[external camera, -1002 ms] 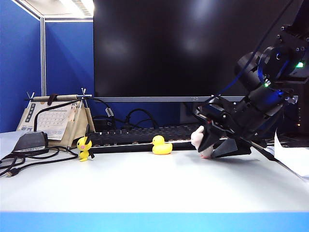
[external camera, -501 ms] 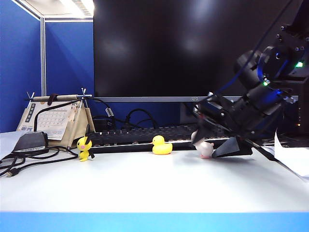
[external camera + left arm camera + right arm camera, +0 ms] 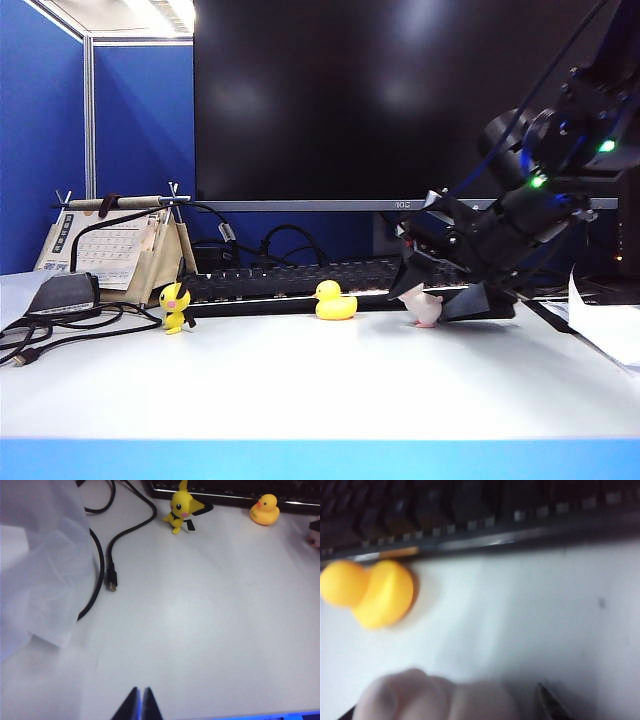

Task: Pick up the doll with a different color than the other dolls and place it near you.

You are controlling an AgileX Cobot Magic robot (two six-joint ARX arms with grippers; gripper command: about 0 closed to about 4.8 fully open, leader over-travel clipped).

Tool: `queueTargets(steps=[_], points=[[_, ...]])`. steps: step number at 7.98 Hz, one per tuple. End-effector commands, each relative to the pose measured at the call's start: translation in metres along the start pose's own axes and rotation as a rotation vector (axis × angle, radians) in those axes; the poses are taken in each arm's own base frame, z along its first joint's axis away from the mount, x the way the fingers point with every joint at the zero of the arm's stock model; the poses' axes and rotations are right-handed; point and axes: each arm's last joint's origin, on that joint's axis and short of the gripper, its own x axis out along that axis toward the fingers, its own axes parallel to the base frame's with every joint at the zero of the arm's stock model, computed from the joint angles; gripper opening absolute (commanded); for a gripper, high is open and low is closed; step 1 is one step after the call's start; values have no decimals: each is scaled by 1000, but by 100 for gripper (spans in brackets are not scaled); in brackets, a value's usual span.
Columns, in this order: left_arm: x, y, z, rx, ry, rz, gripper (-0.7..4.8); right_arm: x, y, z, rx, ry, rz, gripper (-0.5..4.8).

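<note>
White doll: one, the doll with a different color [image 3: 424, 306], white with a pink base, standing on the table [image 3: 320, 380] just in front of the keyboard [image 3: 290, 280], right of the duck.
My right gripper [image 3: 432, 290]: low over the white doll, my two fingers spread apart on either side of it, gripping nothing; one fingertip [image 3: 551, 703] shows beside the doll's blurred pale body [image 3: 435, 697].
Yellow dolls: two. The rubber duck [image 3: 334, 301] sits just left of the white doll, against the keyboard; the figure with black-tipped ears [image 3: 175, 307] stands well left of the duck.
My left gripper [image 3: 140, 705]: hanging over bare table, well apart from all three dolls, my fingers pressed together on nothing.
Other things: one keyboard, one monitor [image 3: 400, 100] behind it, one desk calendar [image 3: 115, 255] left of the keyboard.
</note>
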Motion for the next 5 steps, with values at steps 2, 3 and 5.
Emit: queueTargets(steps=[2, 3, 5], points=[[0, 0, 1, 0, -1, -3, 24, 10, -6, -8, 31, 81, -16, 322], [0, 0, 1, 0, -1, -3, 24, 10, -7, -10, 39, 107, -16, 261], [0, 0, 1, 0, -1, -3, 24, 10, -6, -11, 40, 117, 5, 204]])
